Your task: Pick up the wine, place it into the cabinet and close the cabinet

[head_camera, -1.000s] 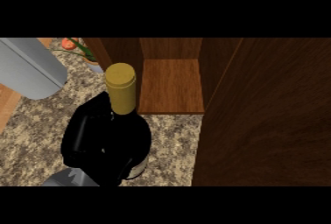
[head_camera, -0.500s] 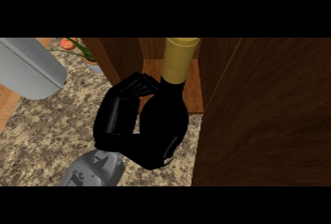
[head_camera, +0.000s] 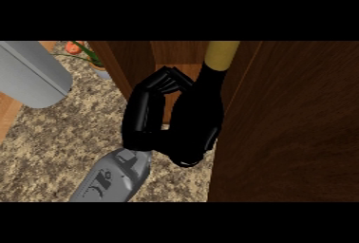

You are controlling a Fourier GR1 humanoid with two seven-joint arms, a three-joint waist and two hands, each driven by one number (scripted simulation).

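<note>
Roughly midway thru the task, by my read. The wine (head_camera: 200,111) is off the counter (head_camera: 63,142) and in the grasp of one hand (head_camera: 151,111), whose black fingers (head_camera: 168,80) curl round the dark bottle body from its left side; thumb visible, across the near side of the bottle. Which hand? The grey forearm (head_camera: 112,178) comes in from the lower edge left of centre and angles up to the right, so I can't say for sure; it sits mid-frame and I'm calling it the left hand as a judgement only. No other hand shows anywhere in the head view.

Bottle position: tilted, gold-capped neck (head_camera: 222,54) pointing up-frame into the cabinet (head_camera: 168,52) opening, body at the cabinet's front edge, just beside the open door (head_camera: 294,123) (big dark wood panel filling the right side). Can't tell if the base rests on the shelf or is carried in air.

Done: pick-up. In hand: insertion into cabinet, not yet released. Left: set bottle down inside, let go, pull the arm out, swing door shut.

Writing/labels: none readable on the bottle (no label face shows, just dark glass + gold cap). Forearm has small dark marks, too small to read. Grey rounded object (head_camera: 32,71) and a potted plant (head_camera: 88,54) at upper left, no text on either.
</note>
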